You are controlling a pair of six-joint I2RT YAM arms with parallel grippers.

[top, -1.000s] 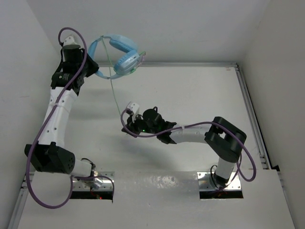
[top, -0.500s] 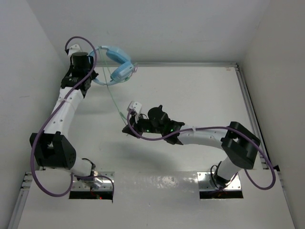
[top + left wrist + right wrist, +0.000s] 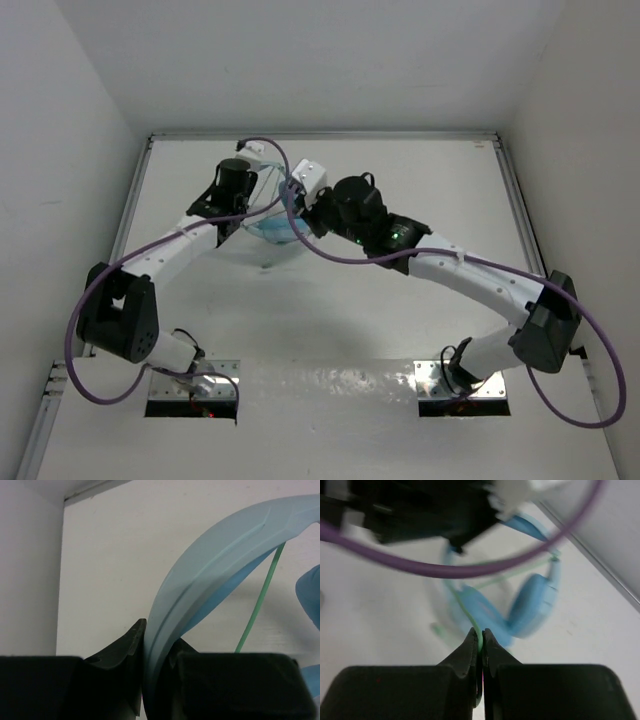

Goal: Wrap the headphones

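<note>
Setting: white table boxed in by pale walls. You look down on it from above, with both arm bases on metal plates at the near edge.
Left arm: white links and black joints. It reaches from its base up and rightward toward the table's middle, with a purple cable looped around it.
Left jaws: closed on the headband. In your left wrist view the pale blue band rises from between the two black fingers and arcs up to the right.
Headphones: light blue, over the far-middle part of the table. They sit between the two wrists and are largely hidden beneath them from above. You cannot tell whether they rest on the table or hang clear of it.
Ear cup: padded blue oval, blurred, seen in your right wrist view beyond the finger ends.
Cord: thin and pale green. In the left wrist view it runs beside the headband's inner edge. In the right wrist view it leads from the headphones down into the grip.
Right jaws: pinched together on the cord, meeting around the green strand.
Right arm: stretches from its base at the near right up and leftward, its wrist just beside the left wrist. A green light shows on it.
Rail: metal strip along the table's right edge.
</note>
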